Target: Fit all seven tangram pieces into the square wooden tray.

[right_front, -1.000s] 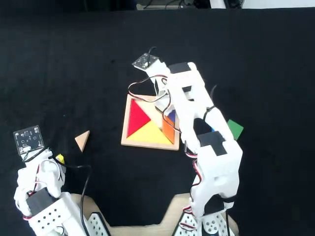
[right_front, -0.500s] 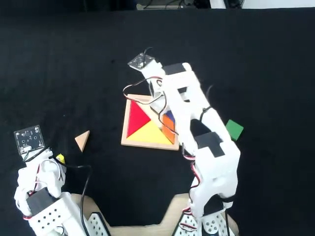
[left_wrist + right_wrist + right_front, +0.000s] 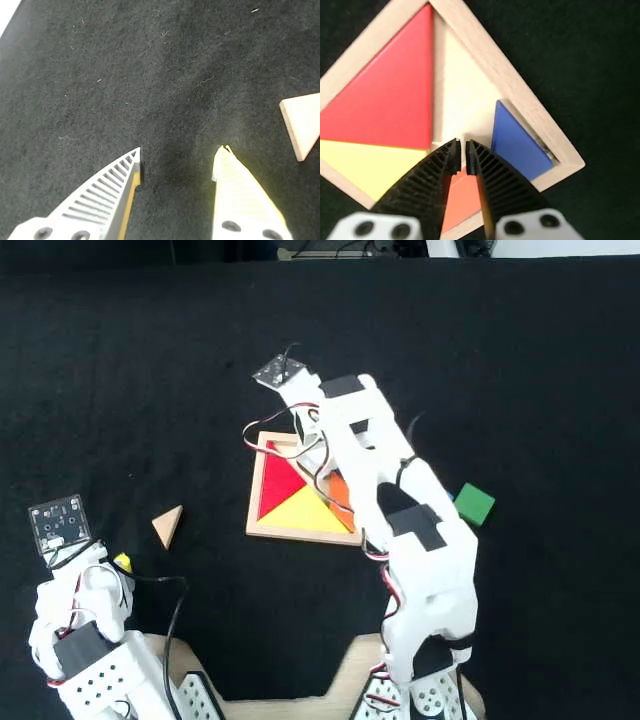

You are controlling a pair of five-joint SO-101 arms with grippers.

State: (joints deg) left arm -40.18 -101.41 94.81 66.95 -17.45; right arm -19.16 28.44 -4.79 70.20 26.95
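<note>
The job now looks like a push, not a grab: I think the right arm is nudging pieces flat inside the tray (image 3: 300,536) so the rest can fit. To do it well, keep the tips low and pushed together. Slide slowly. Push on one piece only, so the others do not jump out.

On the left, the wood triangle (image 3: 168,525) lies out on the black cloth, well away from the tray. It needs to go in later. In the tray, the red piece (image 3: 385,85) and the yellow piece (image 3: 370,165) sit side by side and touch. Next to them is a pale spot (image 3: 462,95). I cannot tell if that is bare tray or a pale piece. The orange piece (image 3: 462,195) lies under the tips, and the blue piece (image 3: 517,142) sits against the rim. The blue one may not be flat, so it is the one to watch. Far to the right, the green square (image 3: 474,505) waits on the cloth, away from the tray.

The left gripper (image 3: 179,152) is spread wide over the bare cloth. It holds nothing, and the wood triangle is near it but not touching. The right gripper (image 3: 461,150) is almost squeezed closed, with just a thin crack between the tips. Nothing is in it. It hangs over the middle of the tray, where the pale spot meets the orange piece.
</note>
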